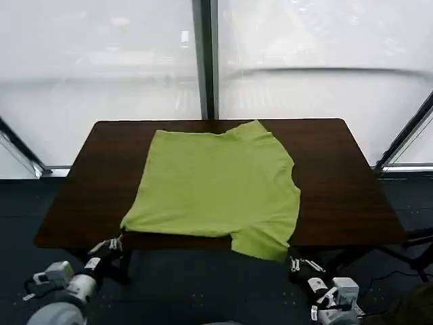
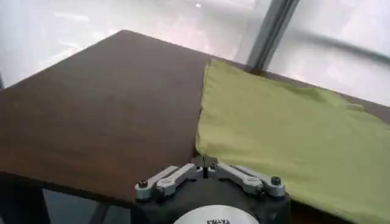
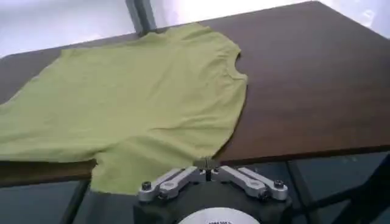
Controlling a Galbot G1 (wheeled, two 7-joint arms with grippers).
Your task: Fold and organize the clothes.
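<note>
On dark table (image 1: 338,176), plain lime T-shirt (image 1: 216,183), unmarked

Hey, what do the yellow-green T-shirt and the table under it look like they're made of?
T-shirt: thin, soft knit fabric, probably cotton or a blend, matte; it lies limp with soft wrinkles, and one sleeve droops over the table's near edge.
Table: dark brown top, apparently wood or wood-look laminate, with a smooth, slightly glossy finish that reflects window light.
</note>
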